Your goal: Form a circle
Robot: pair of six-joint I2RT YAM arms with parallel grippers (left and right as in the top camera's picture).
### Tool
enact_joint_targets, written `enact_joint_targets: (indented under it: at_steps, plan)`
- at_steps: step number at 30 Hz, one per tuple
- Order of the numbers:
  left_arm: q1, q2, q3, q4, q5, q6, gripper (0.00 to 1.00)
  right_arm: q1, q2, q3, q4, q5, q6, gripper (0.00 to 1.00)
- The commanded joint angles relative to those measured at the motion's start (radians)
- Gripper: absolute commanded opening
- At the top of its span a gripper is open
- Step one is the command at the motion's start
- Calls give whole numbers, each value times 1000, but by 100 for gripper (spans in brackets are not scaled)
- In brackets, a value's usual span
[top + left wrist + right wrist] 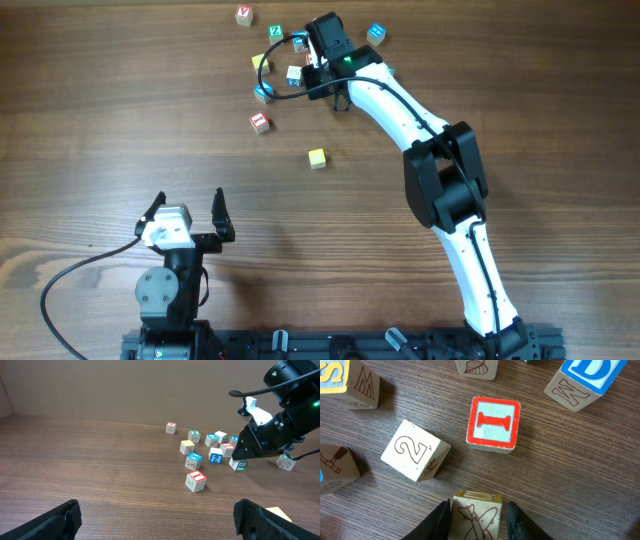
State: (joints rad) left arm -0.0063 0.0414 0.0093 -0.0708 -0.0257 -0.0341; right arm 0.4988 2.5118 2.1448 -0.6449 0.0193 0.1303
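Closest to my right wrist camera sits a pale cube with an aeroplane drawn on it (478, 521), bracketed by my right claw (479, 506). The fingers stand hard by its two sides, but I cannot tell whether they are clenched on it. Just past it, from left to right, lie a pale cube marked 2 (415, 451), turned askew; a red-framed I cube (493, 424), apart from both neighbours; and a blue D cube (585, 377) at the right edge.

From overhead, low at the left, my left claw (188, 200) hangs released. Its fingers are spread wide with nothing between them, well apart from every cube. Further right, at the far side of the worktop (100, 120), the letter cubes lie in a loose scatter around my right claw. A second red cube (260, 123) and a yellow cube (317, 158) sit alone, nearer my base than the rest.

I judge the circle barely begun. No closed ring of cubes shows anywhere, and the gaps between them are uneven. Nearly everything remains: about a dozen cubes have to be gathered, one by one, into a tight ring.
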Motion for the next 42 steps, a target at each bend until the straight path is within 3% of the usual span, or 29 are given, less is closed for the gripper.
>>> enact_joint_targets:
  at_steps: [1, 3, 5, 7, 12, 17, 25, 27, 37, 42]
  plan:
    - [5, 0, -3, -1, -2, 16, 100, 6, 19, -10, -7, -16, 8, 36]
    - [5, 0, -4, -1, -2, 16, 100, 6, 19, -11, -14, -16, 8, 36]
    - [5, 0, -3, -1, -2, 16, 100, 6, 19, -11, -22, -16, 8, 48]
    - [5, 0, -4, -1, -2, 16, 100, 7, 19, -11, -29, -17, 8, 48]
    - [5, 0, -3, -1, -2, 16, 100, 7, 19, -11, -36, -16, 8, 36]
    - [5, 0, -4, -1, -2, 16, 100, 6, 1, -10, -44, -11, 1, 35]
    - [5, 0, -4, -1, -2, 16, 100, 5, -193, -10, -136, -12, 0, 31]
    - [5, 0, -3, -1, -2, 16, 100, 5, -253, -10, -190, -12, 3, 24]
    - [5, 0, -4, -1, -2, 16, 100, 6, -338, -26, -539, -23, 13, 24]
    - [5, 0, -3, -1, -2, 16, 100, 6, -338, -150, -536, -72, 27, 24]
